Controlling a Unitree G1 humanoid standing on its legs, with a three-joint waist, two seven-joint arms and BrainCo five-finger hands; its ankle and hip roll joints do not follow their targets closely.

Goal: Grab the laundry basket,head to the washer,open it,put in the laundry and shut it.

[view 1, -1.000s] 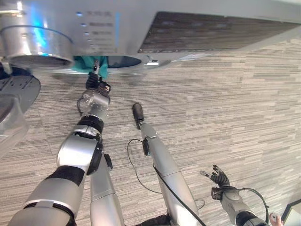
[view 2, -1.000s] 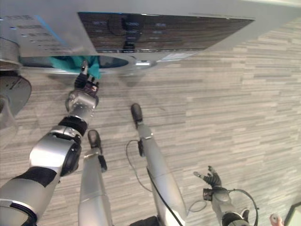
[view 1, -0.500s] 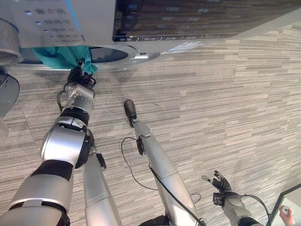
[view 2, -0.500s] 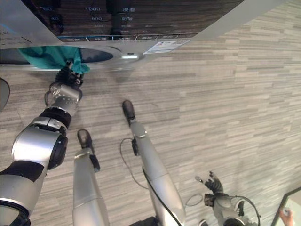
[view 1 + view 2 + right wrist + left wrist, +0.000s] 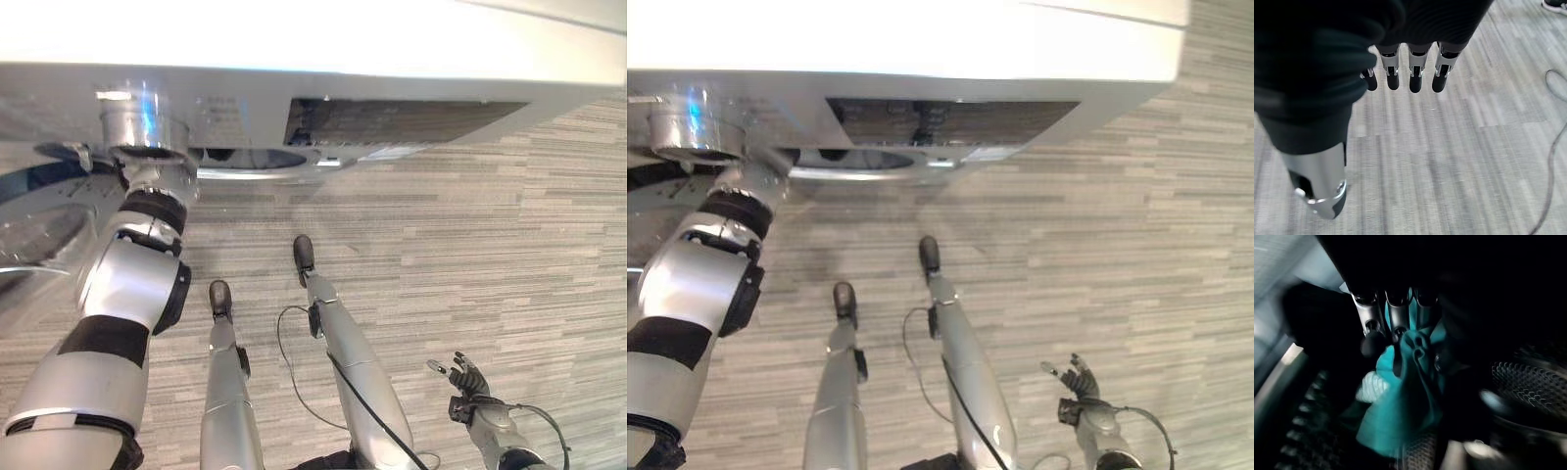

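Observation:
The washer [image 5: 411, 59] stands ahead of me, its round door [image 5: 39, 211] swung open to the left. My left arm reaches into the drum opening [image 5: 245, 158], and the machine's front hides the hand in the eye views. In the left wrist view my left hand [image 5: 1367, 308] is inside the dark drum, its fingers and thumb pinched on a teal cloth [image 5: 1400, 406] that hangs below them. The perforated drum wall [image 5: 1528, 382] shows beside the cloth. My right hand [image 5: 470, 380] hangs low at the right over the floor, fingers [image 5: 1415, 68] straight and holding nothing.
Striped grey carpet [image 5: 490, 245] stretches out in front of the washer and to its right. The dark control panel [image 5: 392, 119] sits above the drum opening. A person's shoe [image 5: 1555, 5] shows at the edge of the right wrist view.
My head camera has shifted. My left hand has carried the teal cloth from the drum's mouth further inside, and the cloth is now hidden in the eye views. The right hand stays low.

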